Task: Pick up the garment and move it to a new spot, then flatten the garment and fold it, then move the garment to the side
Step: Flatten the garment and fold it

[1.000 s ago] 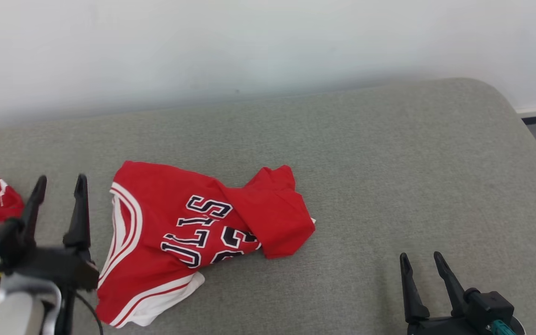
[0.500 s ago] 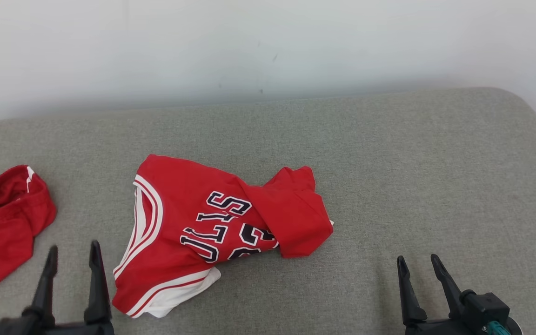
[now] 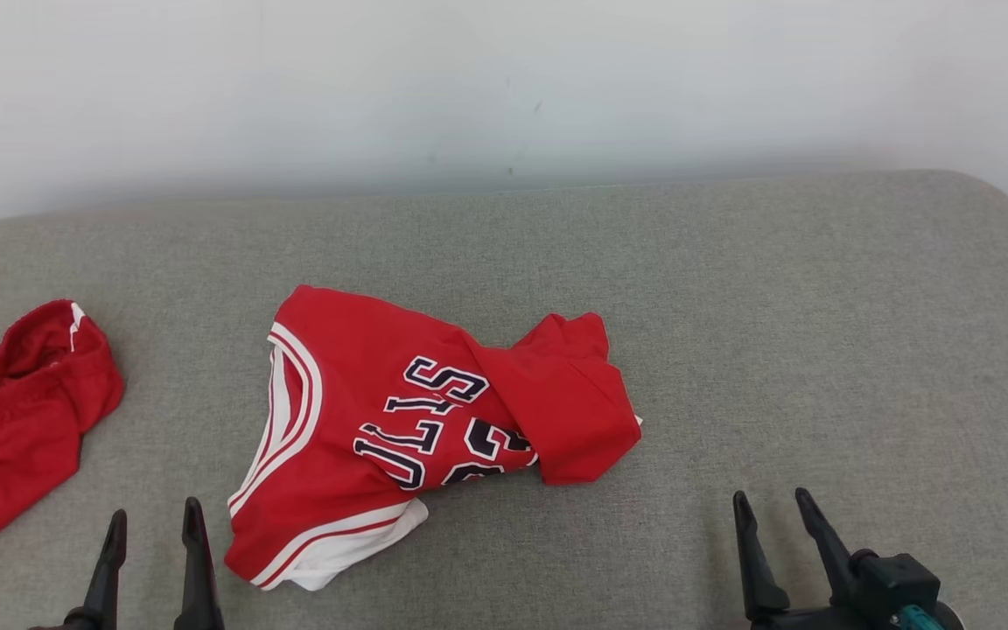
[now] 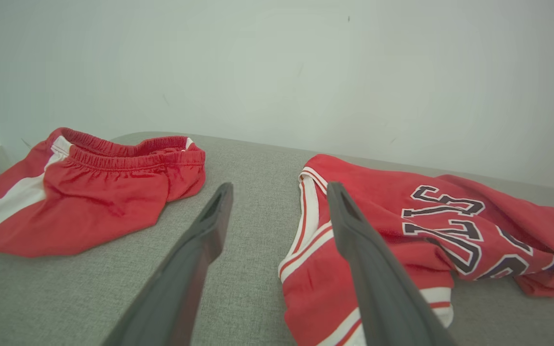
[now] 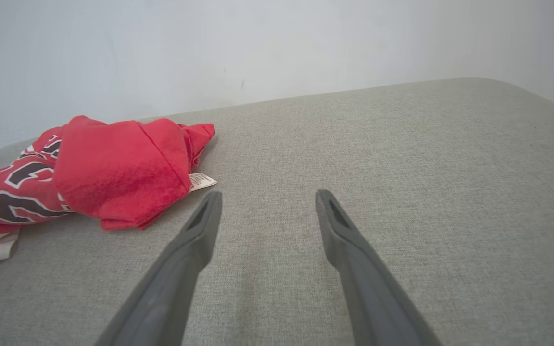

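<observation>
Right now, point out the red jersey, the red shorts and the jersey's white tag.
red jersey (image 3: 346, 367), head view, plain red chest beside the lettering.
red shorts (image 4: 89, 197), left wrist view, red front below the waistband.
white tag (image 5: 202, 180), right wrist view, middle of the label.

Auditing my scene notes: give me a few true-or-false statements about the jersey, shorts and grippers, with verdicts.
1. The red jersey lies rumpled, one end folded over its lettering. True.
2. The left gripper is clamped on the jersey. False: it is open and empty, beside the jersey's striped edge.
3. The red shorts lie on the grey cushion, apart from the jersey. True.
4. The right gripper rests on the shorts. False: it is open over bare cushion, on the jersey's other side.
</observation>
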